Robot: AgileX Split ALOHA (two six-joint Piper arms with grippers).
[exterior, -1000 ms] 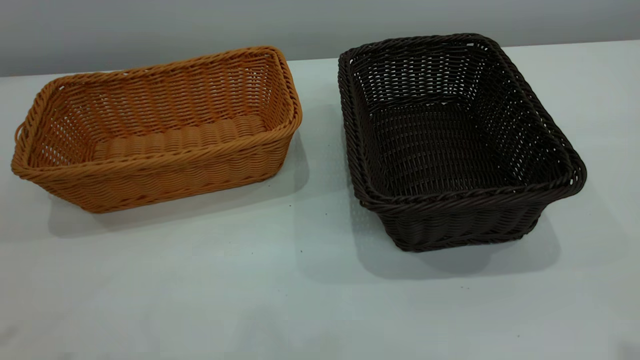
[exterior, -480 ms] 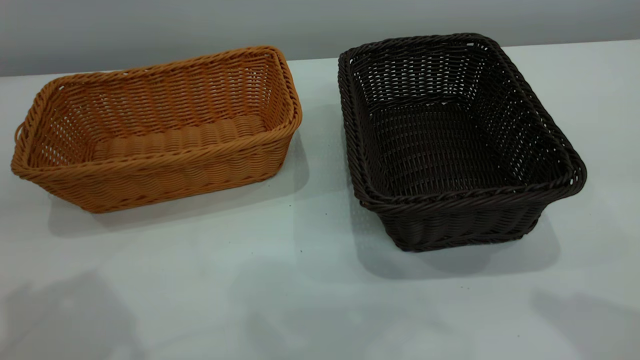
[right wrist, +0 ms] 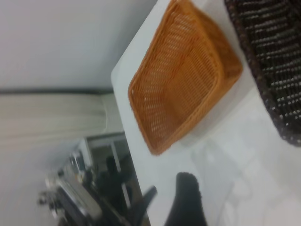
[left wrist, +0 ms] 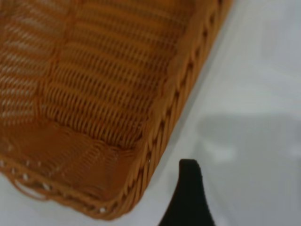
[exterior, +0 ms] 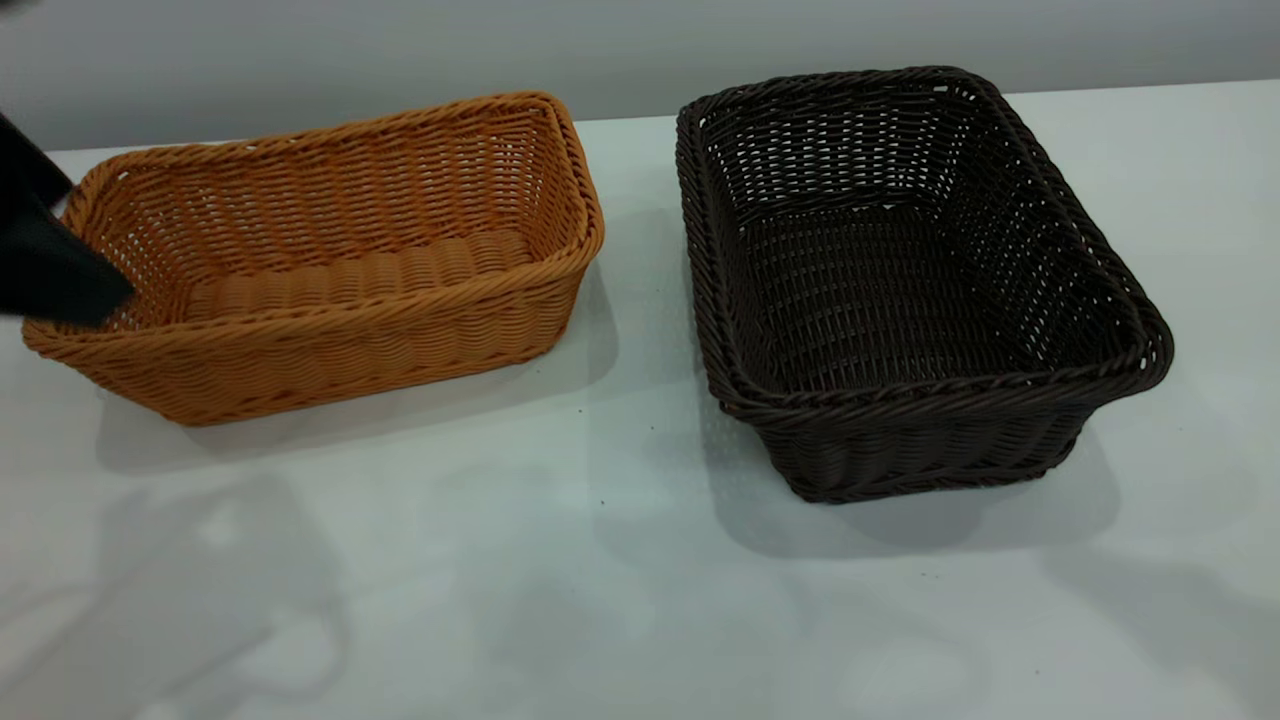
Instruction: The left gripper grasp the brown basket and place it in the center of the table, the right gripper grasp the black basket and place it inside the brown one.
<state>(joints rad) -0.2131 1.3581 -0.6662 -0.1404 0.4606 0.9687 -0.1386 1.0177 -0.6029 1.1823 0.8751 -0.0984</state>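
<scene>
The brown basket sits on the left of the white surface, the black basket just beside it on the right, a narrow gap between them, both upright and empty. The left gripper hangs over the brown basket's outer end at the view's edge; only one finger shows, but its jaws stand mostly open. The right gripper is well off the baskets, its jaws unclear.

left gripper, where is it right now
In the exterior view the left gripper is at the far left edge, over the left end of the brown basket, well away from the black basket.
</scene>
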